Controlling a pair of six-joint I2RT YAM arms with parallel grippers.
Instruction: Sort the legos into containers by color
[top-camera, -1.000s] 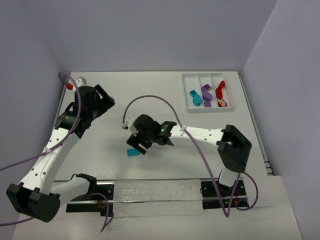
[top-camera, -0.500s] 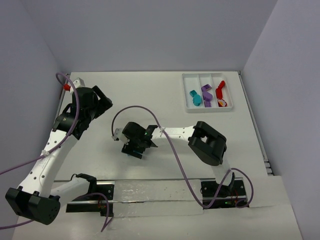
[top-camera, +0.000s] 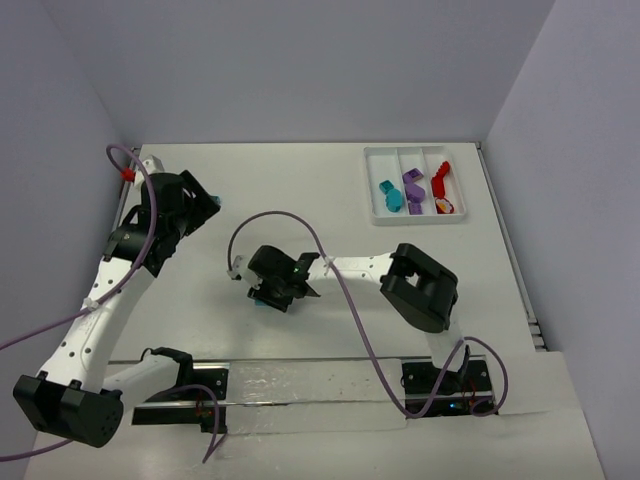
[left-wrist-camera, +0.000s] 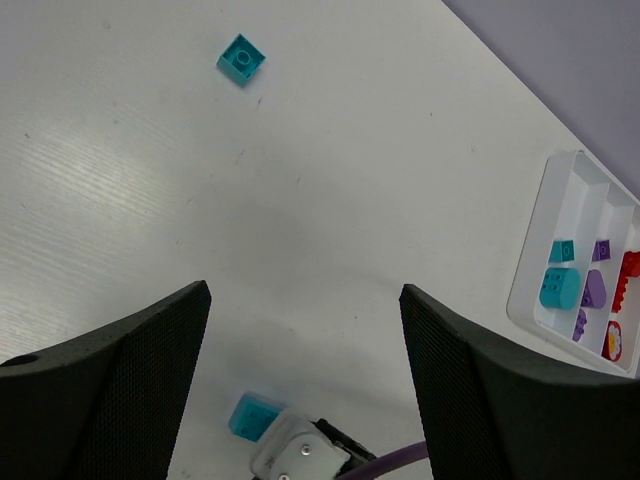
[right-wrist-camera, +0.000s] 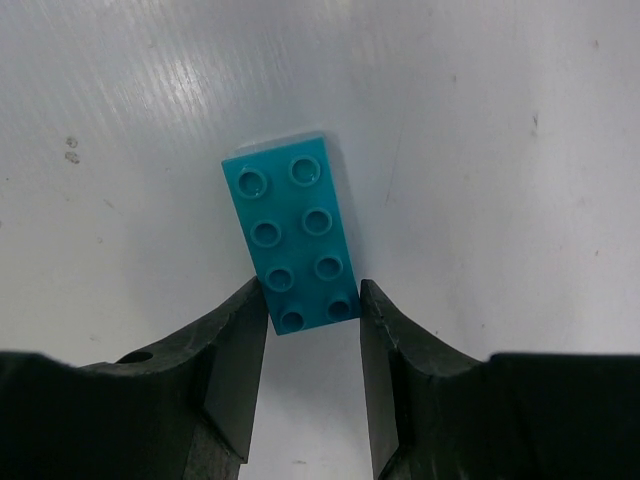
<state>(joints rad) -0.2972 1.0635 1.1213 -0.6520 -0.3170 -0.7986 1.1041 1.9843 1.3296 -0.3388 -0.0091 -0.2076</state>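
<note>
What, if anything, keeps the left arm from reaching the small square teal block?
Probably nothing; it looks reachable. In the left wrist view the small square teal block lies alone on the table, beyond the open left fingers, with nothing between them.

Tray (top-camera: 415, 218) far right on the table (top-camera: 300, 190) (legos (top-camera: 412, 187) inside), one brick (right-wrist-camera: 296, 242) mid-table between the jaws of the right gripper (right-wrist-camera: 310, 295).

Both arms are the same build. Left arm (top-camera: 88, 322) and right arm (top-camera: 360, 266): white link tubes, chunky black joint housings. A purple cable (top-camera: 152, 215) loops along the left arm and a second purple cable (top-camera: 345, 300) along the right. Black bases (top-camera: 175, 400) on flat mounting plates. Left jaws are black with fine dotted mesh faces. Right jaws are plain black moulded, with a small hole in one.
</note>
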